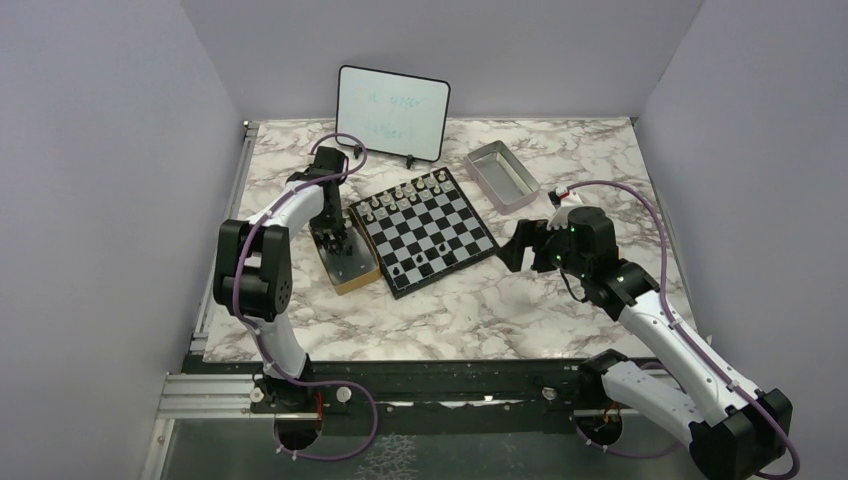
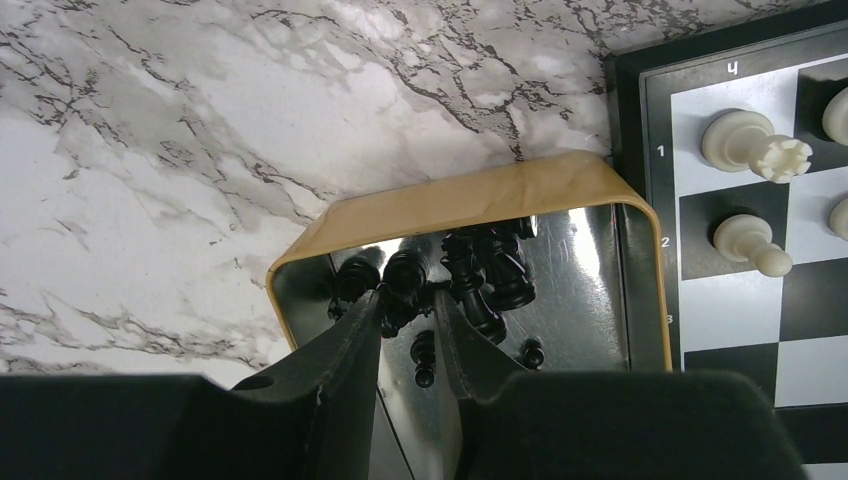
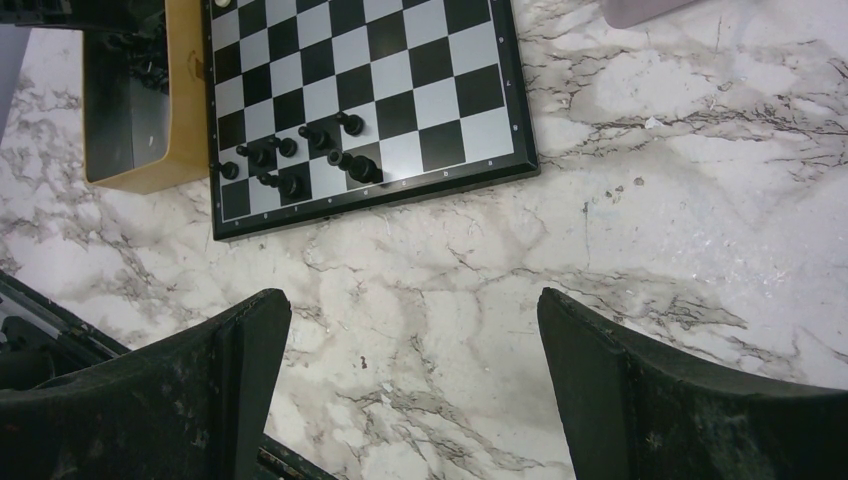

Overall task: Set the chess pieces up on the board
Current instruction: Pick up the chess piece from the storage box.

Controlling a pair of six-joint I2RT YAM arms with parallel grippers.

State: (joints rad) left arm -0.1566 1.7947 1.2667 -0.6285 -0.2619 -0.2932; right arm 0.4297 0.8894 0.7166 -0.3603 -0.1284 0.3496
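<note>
Right fingers (image 3: 410, 300): spread wide, holding nothing, over the bare worktop (image 3: 650, 180) just off the board's right corner.
Board (image 1: 440, 225): lies turned at a slant between the two arms.
Black chess pieces (image 3: 362, 168): several stand on the near rows of the board; more lie in the metal box.
Metal box (image 2: 450, 205): just beside the left edge of the board.
Left fingers (image 2: 408, 300): inside the box, still closing, at a narrow gap among the black pieces (image 2: 402, 285).
Pale pieces (image 2: 745, 140): on the far rows.
Tray (image 1: 503, 172): behind the board, to the right.
</note>
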